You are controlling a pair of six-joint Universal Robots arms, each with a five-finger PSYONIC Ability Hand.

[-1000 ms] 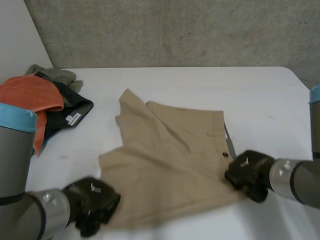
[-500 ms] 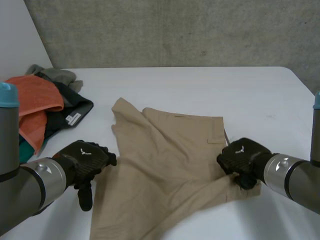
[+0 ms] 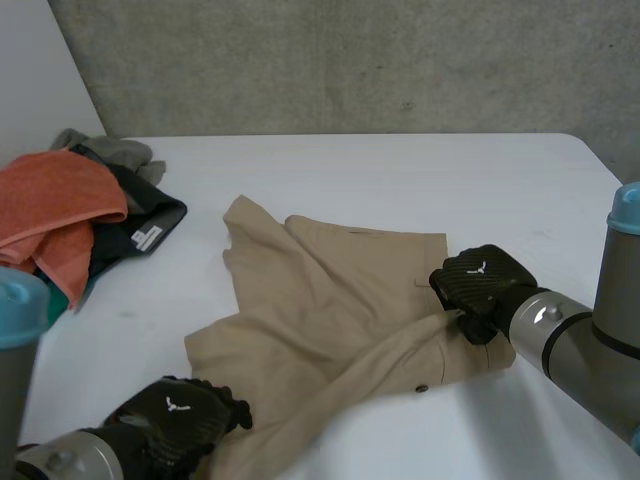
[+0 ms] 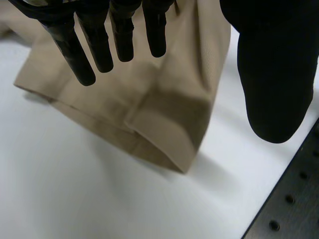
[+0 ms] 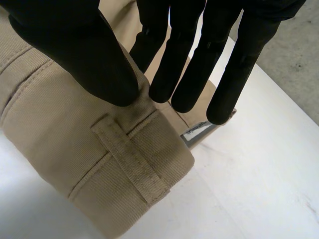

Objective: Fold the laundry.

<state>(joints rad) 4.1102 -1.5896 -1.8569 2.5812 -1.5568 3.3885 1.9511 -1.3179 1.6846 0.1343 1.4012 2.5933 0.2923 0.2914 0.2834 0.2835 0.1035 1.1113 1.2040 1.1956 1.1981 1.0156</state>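
Lying partly folded near the middle of the white table point(image 3: 400, 170), the tan twill shorts point(image 3: 320, 300) are crossed by a raised fold that runs from the right hand point(image 3: 478, 285) toward the left hand point(image 3: 175, 420). A small dark button point(image 3: 421, 388) is exposed on the folded part, near the table's front. The waistband end of the shorts point(image 5: 75, 144) is grasped by the right hand point(image 5: 75, 50): the thumb is pressed onto the doubled cloth just beside a stitched belt loop point(image 5: 132, 159), and the fingers point(image 5: 174, 74) are closed against its far side. The left hand point(image 4: 274, 74) is released at the near leg hem of the shorts point(image 4: 164, 99); its fingers point(image 4: 94, 40) are held straight over the cloth and its thumb is kept apart, beside the hem. Contact between fingertips and cloth cannot be determined. Well apart, at the table's left edge, an orange cloth point(image 3: 55, 200), a dark garment with a white label point(image 3: 140, 215) and a grey-green garment point(image 3: 115, 152) are heaped together.
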